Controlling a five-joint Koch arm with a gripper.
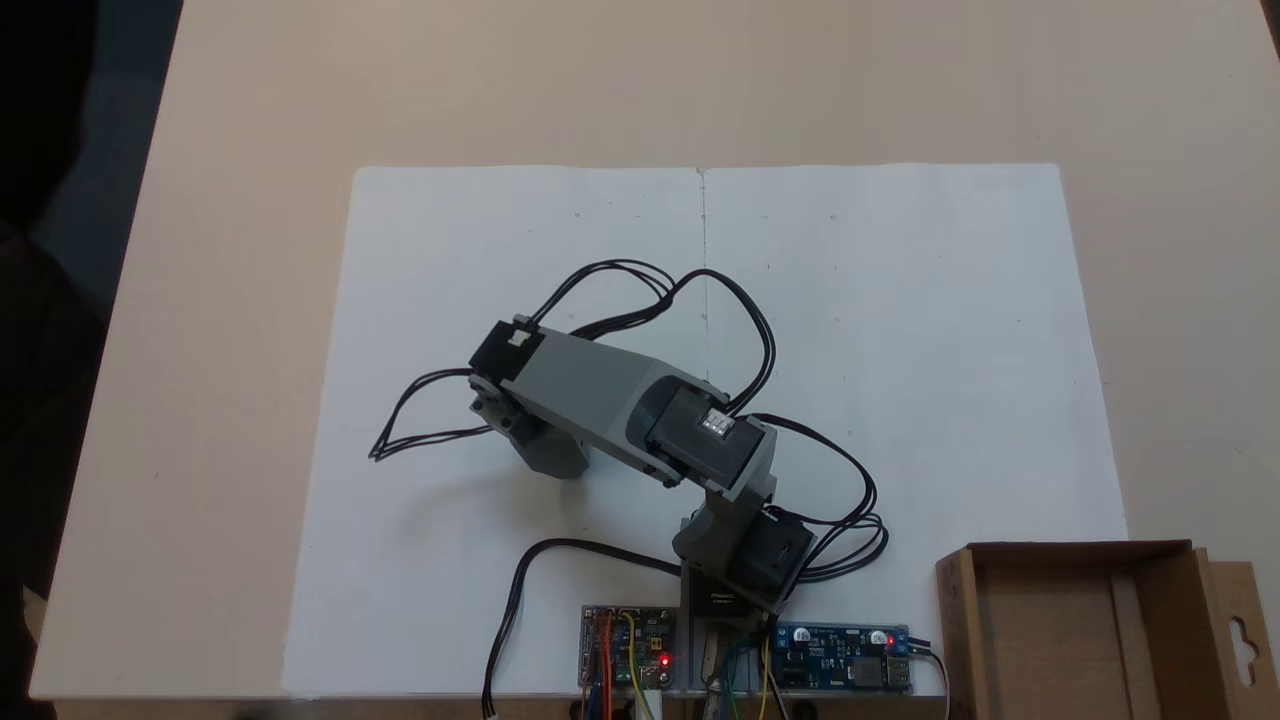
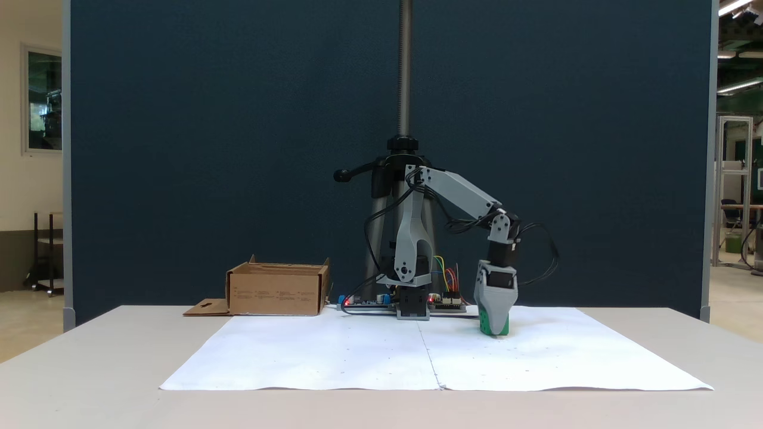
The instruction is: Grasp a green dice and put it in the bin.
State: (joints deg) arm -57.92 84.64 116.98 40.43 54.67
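In a fixed view from the side, my gripper (image 2: 495,325) points straight down at the white paper, right of the arm's base. The green dice (image 2: 503,326) rests on the paper at the gripper's tip. One grey finger stands in front of the dice, with green showing on both sides of it; the other finger is hidden behind. In a fixed view from above, the forearm covers the dice, and only the gripper's grey body (image 1: 548,455) shows under it. The brown cardboard bin (image 2: 277,293) stands left of the base, with its wall (image 1: 955,620) at the lower right from above.
White paper sheets (image 1: 900,350) cover the middle of the beige table. Circuit boards (image 1: 625,645) and loose black cables (image 1: 420,420) lie around the arm's base. A tripod column (image 2: 405,71) rises behind the base. The bin's flap (image 1: 1240,630) has a hang-hole.
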